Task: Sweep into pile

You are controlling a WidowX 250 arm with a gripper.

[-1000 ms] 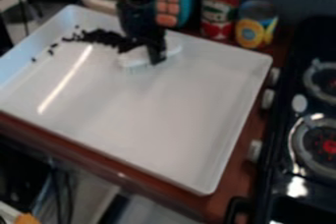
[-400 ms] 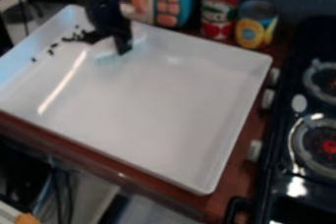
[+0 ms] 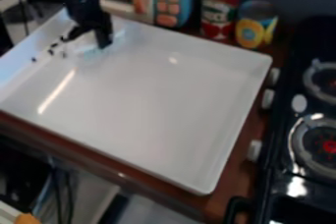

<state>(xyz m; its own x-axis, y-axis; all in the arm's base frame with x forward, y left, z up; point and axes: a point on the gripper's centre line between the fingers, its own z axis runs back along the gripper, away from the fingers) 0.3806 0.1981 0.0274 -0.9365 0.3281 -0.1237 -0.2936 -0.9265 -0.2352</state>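
Dark particles [image 3: 52, 49] lie near the left wall of the white tray [image 3: 151, 95]. Just right of them, the end effector [image 3: 89, 39] is clamped on the brush [image 3: 85, 49], positioned at the tray's upper-left corner. The tray rests on the counter [image 3: 226, 188]; two cans [image 3: 220, 14] [image 3: 257, 25] stand behind it, and the stove [image 3: 307, 183] is at far right.

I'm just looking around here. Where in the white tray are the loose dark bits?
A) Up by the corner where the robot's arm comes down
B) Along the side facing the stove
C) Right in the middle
A: the dark bits lie near the far left corner of the white tray, close to the robot's arm.
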